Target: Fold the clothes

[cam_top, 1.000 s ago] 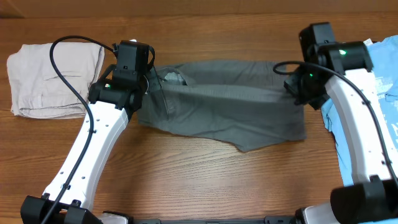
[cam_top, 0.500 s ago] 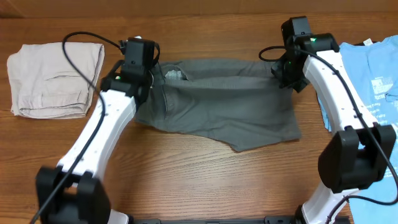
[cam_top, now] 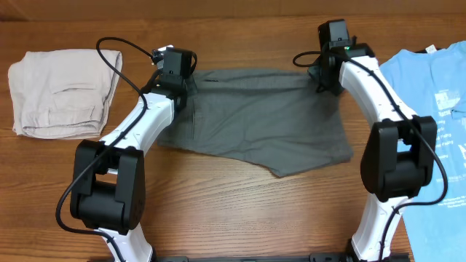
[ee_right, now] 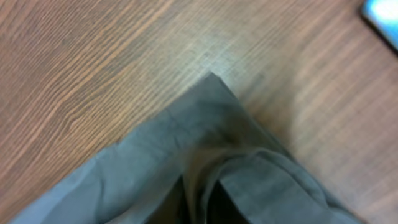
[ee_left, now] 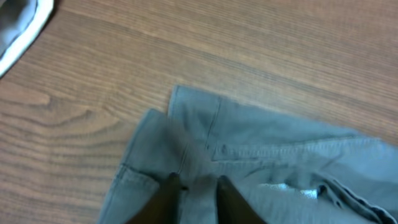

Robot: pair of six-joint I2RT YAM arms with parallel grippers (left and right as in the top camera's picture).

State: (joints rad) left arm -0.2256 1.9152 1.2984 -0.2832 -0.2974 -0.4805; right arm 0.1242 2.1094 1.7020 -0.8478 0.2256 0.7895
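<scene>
Shorts (cam_top: 255, 116) pulled back; left end effector (ee_left: 196, 183), right end effector (ee_right: 198, 190) blurry, cropped.

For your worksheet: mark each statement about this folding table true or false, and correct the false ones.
1. The grey shorts lie between the beige garment and the light-blue T-shirt. True.
2. Both grippers are at the shorts' near edge. False: the left gripper and the right gripper are at the two far corners.
3. The beige garment lies on top of the shorts. False: it lies apart from them on the wooden table.
4. The T-shirt carries white print. True.
5. The shorts are folded into a small square. False: they lie spread wide, with an uneven near edge.
</scene>
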